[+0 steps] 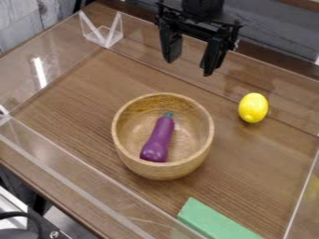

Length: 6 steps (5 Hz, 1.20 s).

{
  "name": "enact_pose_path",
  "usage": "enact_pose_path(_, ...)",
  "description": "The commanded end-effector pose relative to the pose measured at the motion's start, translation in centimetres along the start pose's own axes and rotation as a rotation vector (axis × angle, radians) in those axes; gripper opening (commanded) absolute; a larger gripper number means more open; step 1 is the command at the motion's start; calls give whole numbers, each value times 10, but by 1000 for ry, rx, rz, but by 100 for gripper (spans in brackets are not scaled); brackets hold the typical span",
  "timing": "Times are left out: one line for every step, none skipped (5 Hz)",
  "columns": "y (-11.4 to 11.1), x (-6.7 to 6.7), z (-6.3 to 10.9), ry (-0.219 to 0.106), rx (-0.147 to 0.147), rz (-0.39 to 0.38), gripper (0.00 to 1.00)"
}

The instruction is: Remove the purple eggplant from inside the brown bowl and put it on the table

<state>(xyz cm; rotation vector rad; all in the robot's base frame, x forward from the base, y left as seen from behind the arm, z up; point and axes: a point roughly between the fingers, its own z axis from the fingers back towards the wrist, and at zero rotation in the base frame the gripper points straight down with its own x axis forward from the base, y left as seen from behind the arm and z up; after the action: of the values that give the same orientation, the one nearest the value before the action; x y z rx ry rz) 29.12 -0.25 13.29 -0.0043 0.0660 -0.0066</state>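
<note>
One clear plastic stand [103, 30] sits at the far left of the table [75, 89], near the acrylic wall [37, 65]. At centre, the brown bowl [163, 137] rests on the table with the purple eggplant [159, 138] lying inside it, stem end toward the far side. Above and beyond the bowl hangs the gripper [189, 51], jaws spread wide and empty. Further right lies a yellow lemon [253, 107]. A green block [225, 222] occupies the near right edge.
</note>
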Motion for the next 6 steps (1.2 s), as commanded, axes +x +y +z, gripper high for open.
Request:
enact_pose_path(-1, -9, -10, 27, -3, -3, 100)
enact_pose_path(-4, -31, -23, 40, -3, -46, 100)
enact_pose_path(-6, -48, -36, 46, -2, -69, 100)
enact_pose_path(-5, -56, -46, 53, 1, -71, 100)
enact_pose_path(-5, -58, -54, 56, 1, -71, 100)
enact_pose_path(-4, -59, -61, 57, 2, -70, 100)
